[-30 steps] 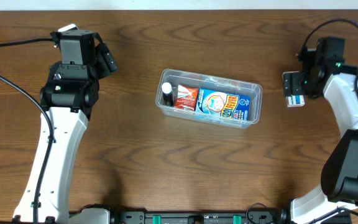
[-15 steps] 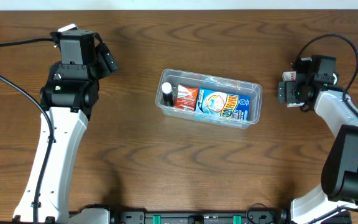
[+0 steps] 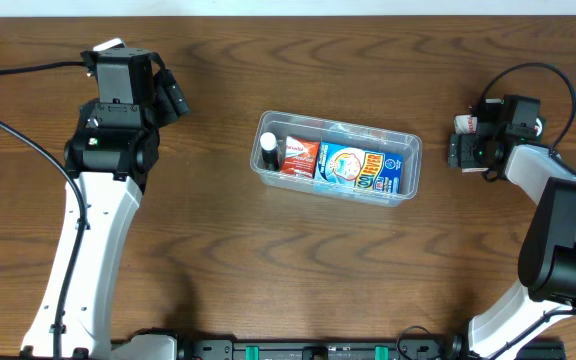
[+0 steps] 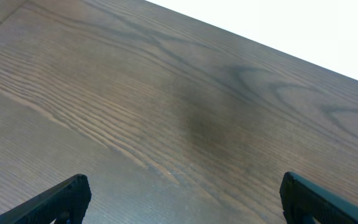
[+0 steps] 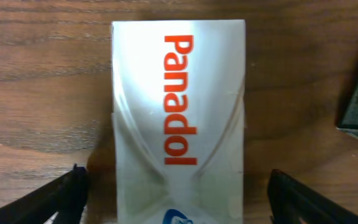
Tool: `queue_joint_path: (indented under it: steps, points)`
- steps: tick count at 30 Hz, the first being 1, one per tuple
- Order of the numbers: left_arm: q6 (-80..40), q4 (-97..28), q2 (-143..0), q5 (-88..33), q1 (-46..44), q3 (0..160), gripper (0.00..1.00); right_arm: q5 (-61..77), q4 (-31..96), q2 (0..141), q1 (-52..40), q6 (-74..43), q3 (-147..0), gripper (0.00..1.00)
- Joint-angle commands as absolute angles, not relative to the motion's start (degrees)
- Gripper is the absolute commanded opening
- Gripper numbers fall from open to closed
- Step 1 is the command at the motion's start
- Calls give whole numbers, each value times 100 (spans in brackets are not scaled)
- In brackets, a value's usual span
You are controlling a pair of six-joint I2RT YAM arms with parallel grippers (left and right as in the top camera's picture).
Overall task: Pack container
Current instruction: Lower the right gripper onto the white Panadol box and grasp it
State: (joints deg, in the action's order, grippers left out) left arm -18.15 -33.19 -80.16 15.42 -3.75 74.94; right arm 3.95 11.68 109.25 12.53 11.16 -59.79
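- Right gripper (image 5: pixel 179 196) gapes around the Panadol box (image 5: pixel 178 93) at frame centre, gripping nothing; closing off-centre could skid it across the table (image 5: pixel 42 74).
- Left gripper (image 4: pixel 182 199) wide open, empty.

Bright even light, soft shadows, faint glints on container (image 3: pixel 414 160), glare on box (image 5: pixel 178 93).

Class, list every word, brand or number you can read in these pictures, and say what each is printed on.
"Panadol": red letters on the white box lying on the table.
Red packet and blue packet in the container: print too small to read.
No other text.
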Motion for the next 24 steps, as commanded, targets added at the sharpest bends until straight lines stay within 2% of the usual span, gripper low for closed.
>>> queue_joint_path:
  steps: [1,5,8,10,20,24]
  points:
    - [-1767,-3321,-8036,1616,-351,7599,98,471,1194,11056,1273,1142,-5946,86]
    - [-1767,-3321,-8036,1616,-349,7599,98,449,1221,11048,1280,1142,-5948,79]
    - [-1767,-3321,-8036,1616,-351,7599,98,429,1219,11045,1280,1142,-5948,67]
    - [-1767,-3321,-8036,1616,-351,7599,98,364,1219,11045,1284,1142,-5948,63]
    - [-1767,-3321,-8036,1616,-351,7599,98,180,1352,10877,1284,1142,-5972,48]
    - [-1767,-3321,-8036,1616,-349,7599,98,180,1413,10466,1282,1140,-5972,47]
